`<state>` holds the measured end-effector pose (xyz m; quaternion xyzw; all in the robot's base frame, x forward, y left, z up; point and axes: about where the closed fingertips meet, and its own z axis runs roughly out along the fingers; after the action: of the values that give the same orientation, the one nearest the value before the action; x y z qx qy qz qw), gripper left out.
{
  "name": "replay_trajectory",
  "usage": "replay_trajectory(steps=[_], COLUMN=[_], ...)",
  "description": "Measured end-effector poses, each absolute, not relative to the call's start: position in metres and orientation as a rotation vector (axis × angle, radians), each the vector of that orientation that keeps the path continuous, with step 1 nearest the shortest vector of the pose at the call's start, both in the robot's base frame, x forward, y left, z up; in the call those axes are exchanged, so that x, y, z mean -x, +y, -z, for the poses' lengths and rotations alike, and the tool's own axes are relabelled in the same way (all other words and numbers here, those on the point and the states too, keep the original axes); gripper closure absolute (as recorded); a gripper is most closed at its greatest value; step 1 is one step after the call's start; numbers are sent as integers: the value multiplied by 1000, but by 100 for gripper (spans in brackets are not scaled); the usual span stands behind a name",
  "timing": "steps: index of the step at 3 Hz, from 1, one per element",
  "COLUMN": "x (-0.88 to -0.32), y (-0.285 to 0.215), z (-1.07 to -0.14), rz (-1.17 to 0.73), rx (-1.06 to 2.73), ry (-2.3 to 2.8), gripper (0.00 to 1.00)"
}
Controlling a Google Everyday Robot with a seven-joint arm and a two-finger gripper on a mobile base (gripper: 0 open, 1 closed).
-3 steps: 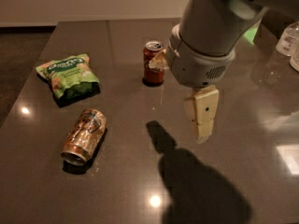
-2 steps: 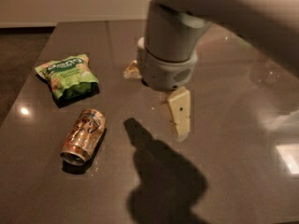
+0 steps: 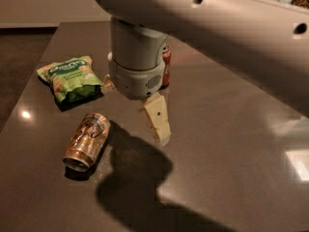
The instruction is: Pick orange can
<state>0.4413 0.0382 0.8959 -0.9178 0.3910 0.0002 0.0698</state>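
Note:
The orange can (image 3: 87,140) lies on its side on the dark table (image 3: 231,144), front left, its silver rim toward me. My gripper (image 3: 135,110) hangs above the table just right of and behind the can, not touching it. It is open and empty. One pale finger (image 3: 157,119) points down to the can's right, and only the tip of the other finger (image 3: 106,84) shows behind the wrist. The arm's shadow falls next to the can.
A green snack bag (image 3: 71,77) lies at the left, behind the orange can. A red can (image 3: 166,66) stands upright behind the gripper, mostly hidden by the wrist. The table's left edge (image 3: 29,81) runs close to the bag.
The arm has swung left and toward the orange can, so the wrist now covers most of the red can. The orange can and the bag have not moved.

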Motion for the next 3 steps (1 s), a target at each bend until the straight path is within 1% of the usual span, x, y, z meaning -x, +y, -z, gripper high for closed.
replay_trajectory(steps=[3], x=[-429], y=[103], z=[-872], rz=[-131], rx=[2850], ry=[947], gripper=[0])
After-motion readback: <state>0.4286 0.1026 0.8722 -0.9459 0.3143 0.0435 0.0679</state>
